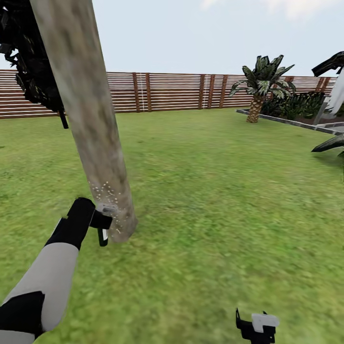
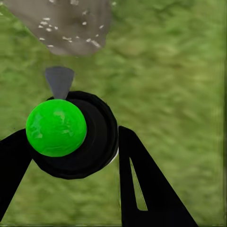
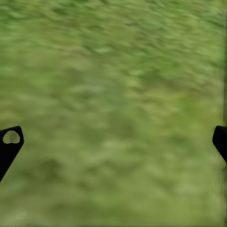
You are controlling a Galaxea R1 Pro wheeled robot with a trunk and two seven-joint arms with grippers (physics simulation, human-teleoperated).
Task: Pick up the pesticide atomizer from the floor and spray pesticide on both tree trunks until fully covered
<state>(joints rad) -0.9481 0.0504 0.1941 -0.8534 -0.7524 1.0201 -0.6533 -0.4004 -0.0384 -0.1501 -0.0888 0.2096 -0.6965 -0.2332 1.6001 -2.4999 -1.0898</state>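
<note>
Your left end effector (image 2: 71, 156) grips the pesticide atomizer (image 2: 78, 137) at the foot of the leaning tree trunk (image 1: 88, 124), its nozzle aimed at the bark, where whitish pesticide specks (image 1: 109, 196) dot the base. Your right end effector (image 3: 113, 142) hangs low over the lawn (image 1: 215, 191), fingers spread wide and holding nothing.

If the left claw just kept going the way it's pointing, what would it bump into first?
Most likely the base of the tree trunk: the left claw, holding the atomizer, points at its speckled foot, close ahead, though depth is hard to judge.
</note>
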